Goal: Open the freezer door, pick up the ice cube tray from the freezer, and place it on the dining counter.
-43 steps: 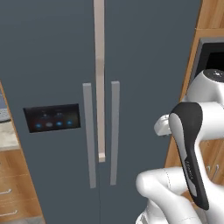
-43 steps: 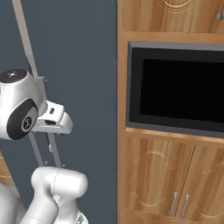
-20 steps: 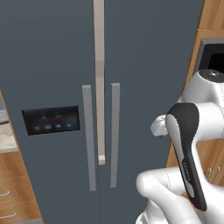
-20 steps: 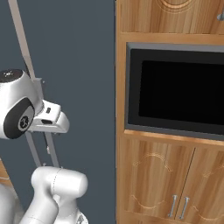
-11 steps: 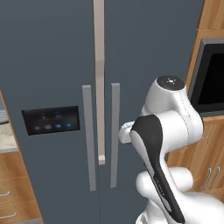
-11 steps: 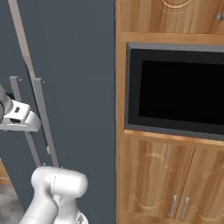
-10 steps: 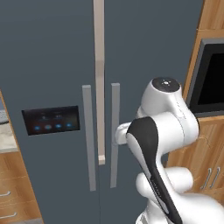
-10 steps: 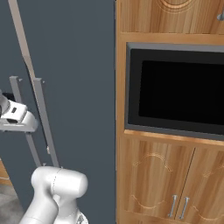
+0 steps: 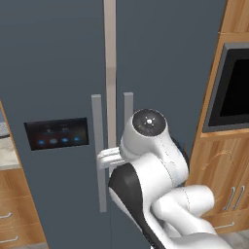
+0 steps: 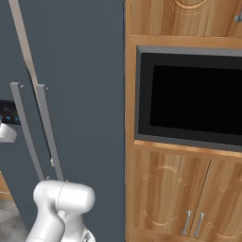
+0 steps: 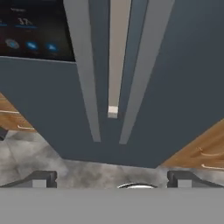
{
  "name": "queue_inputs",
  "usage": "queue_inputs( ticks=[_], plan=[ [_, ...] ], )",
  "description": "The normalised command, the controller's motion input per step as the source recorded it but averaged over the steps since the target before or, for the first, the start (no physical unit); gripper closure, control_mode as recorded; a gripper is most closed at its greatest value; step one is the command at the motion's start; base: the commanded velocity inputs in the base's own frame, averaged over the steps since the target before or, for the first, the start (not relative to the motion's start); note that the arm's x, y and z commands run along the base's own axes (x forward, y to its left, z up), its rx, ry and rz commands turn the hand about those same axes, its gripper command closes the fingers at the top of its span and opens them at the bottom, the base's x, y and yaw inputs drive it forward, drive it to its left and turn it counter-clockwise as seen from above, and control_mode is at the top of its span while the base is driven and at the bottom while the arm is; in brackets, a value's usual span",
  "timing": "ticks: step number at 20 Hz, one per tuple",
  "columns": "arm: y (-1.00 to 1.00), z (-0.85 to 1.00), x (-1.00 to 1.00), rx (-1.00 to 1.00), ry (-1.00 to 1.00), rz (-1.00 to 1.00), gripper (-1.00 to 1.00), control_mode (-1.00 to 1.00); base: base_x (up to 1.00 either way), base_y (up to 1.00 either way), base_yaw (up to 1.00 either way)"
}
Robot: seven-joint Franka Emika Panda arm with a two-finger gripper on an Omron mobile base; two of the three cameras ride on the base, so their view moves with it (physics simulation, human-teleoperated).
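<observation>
The freezer door (image 9: pixel 53 73) is the dark slate-grey left door, shut, with a black panel of blue lights (image 9: pixel 57 133). Its grey vertical bar handle (image 9: pixel 98 151) runs beside the centre seam. In the hand view the same handle (image 11: pixel 85 74) rises left of centre, with the panel (image 11: pixel 35 30) at the top left. My gripper (image 11: pixel 113 179) is open and empty, its fingertips (image 11: pixel 41 178) spread wide, a short way back from the lower ends of the two handles. The white hand (image 9: pixel 108 158) hangs just in front of the freezer handle. The ice cube tray is hidden behind the shut door.
The plain grey door (image 9: pixel 165 73) with its own handle (image 9: pixel 128 104) stands to the right. A built-in black oven (image 10: pixel 189 106) sits in wooden cabinets (image 10: pixel 175 194) further right. A small marbled counter edge (image 9: pixel 7 158) over wooden drawers (image 9: pixel 14 209) lies left. Grey floor (image 11: pixel 87 170) is below.
My arm has swung from the right side to the left and forward. The hand is now in front of the fridge handles. The doors have stayed shut.
</observation>
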Motion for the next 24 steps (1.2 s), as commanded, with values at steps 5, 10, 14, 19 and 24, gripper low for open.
queue_inputs(
  ticks=[5, 10, 14, 19, 24],
  plan=[
    [0.39, 0.0, 0.0, 0.0, -0.36, 0.0, -1.0, -1.0, 0.0, 0.0, 0.0],
    [0.21, 0.0, 0.0, 0.01, -0.34, 0.0, -1.0, -1.0, 0.0, 0.0, 0.0],
    [0.11, 0.0, 0.0, 0.06, -0.19, 0.0, -1.0, -1.0, 0.0, 0.0, 0.0],
    [0.03, 0.0, 0.02, 0.05, -0.16, 0.0, -1.0, -1.0, 0.0, 0.0, 0.0],
    [0.0, 0.0, 0.21, 0.0, -0.21, 0.0, -1.0, -1.0, 0.0, 0.0, 0.0]
  ],
)
